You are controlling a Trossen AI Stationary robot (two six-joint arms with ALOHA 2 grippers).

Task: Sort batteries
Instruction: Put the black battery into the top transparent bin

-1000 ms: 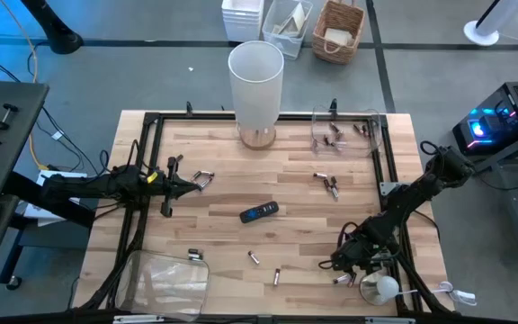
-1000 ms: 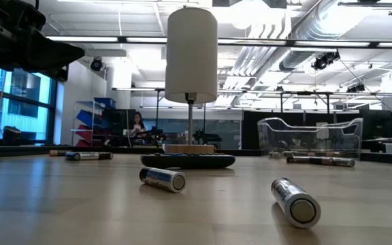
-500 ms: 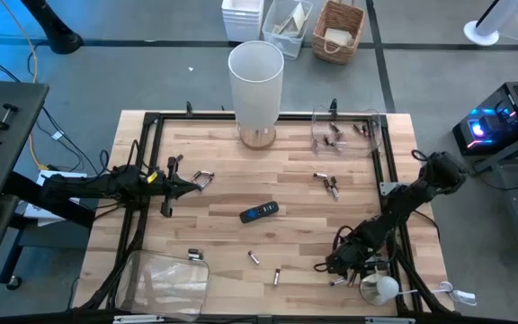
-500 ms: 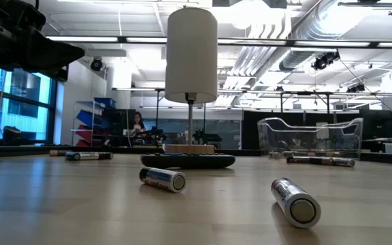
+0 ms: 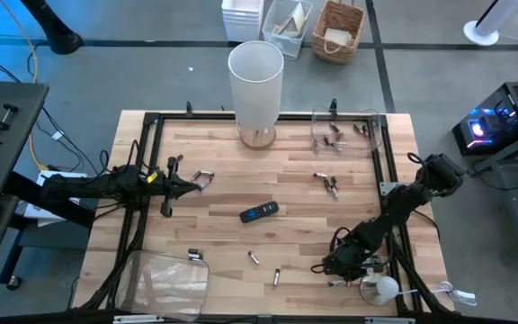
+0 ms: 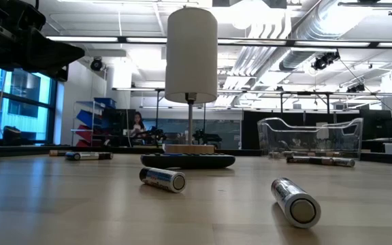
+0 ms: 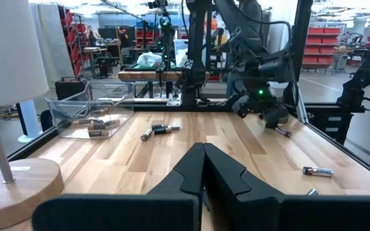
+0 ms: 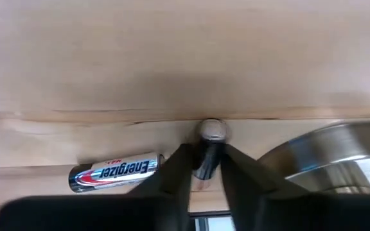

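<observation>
We note the right pincer (image 8: 205, 168) at the worktop's (image 5: 241, 180) five o'clock corner, closed on an upright battery (image 8: 209, 146), long axis along its fingers.

White lamp (image 5: 256, 88) standing far across the table (image 5: 286, 193) from the right pincer, black remote (image 5: 259, 212) between, clear tray (image 5: 356, 133) beyond

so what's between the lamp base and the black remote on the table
Nothing. In the high view the stretch of wood from the lamp base to the black remote is bare; the nearest batteries lie off to the side.
</observation>
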